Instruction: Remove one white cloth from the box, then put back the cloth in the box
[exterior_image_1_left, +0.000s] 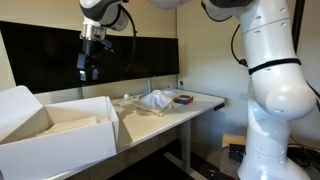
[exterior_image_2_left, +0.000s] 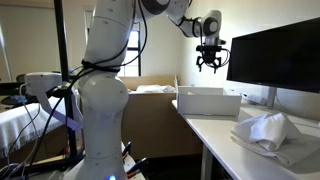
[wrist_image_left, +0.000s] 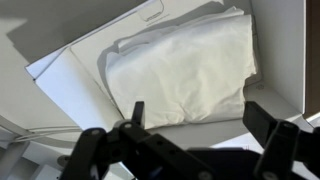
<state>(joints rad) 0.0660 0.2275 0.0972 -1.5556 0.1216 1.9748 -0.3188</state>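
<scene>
The box (exterior_image_1_left: 60, 145) is a large white cardboard box, open, with its flap up, standing at the table's end; it also shows in an exterior view (exterior_image_2_left: 210, 102). In the wrist view a folded white cloth (wrist_image_left: 185, 65) lies inside the box (wrist_image_left: 90, 55). Another crumpled white cloth (exterior_image_1_left: 155, 100) lies on the table outside the box, also seen in an exterior view (exterior_image_2_left: 268, 130). My gripper (wrist_image_left: 200, 122) is open and empty. It hangs well above the box in both exterior views (exterior_image_1_left: 90, 65) (exterior_image_2_left: 210, 62), fingers pointing down.
A small dark blue-and-red object (exterior_image_1_left: 183, 98) lies on the table beyond the loose cloth. A wide black monitor (exterior_image_2_left: 275, 55) stands along the table's back edge, close to the gripper. The robot's white base (exterior_image_1_left: 278, 164) stands beside the table.
</scene>
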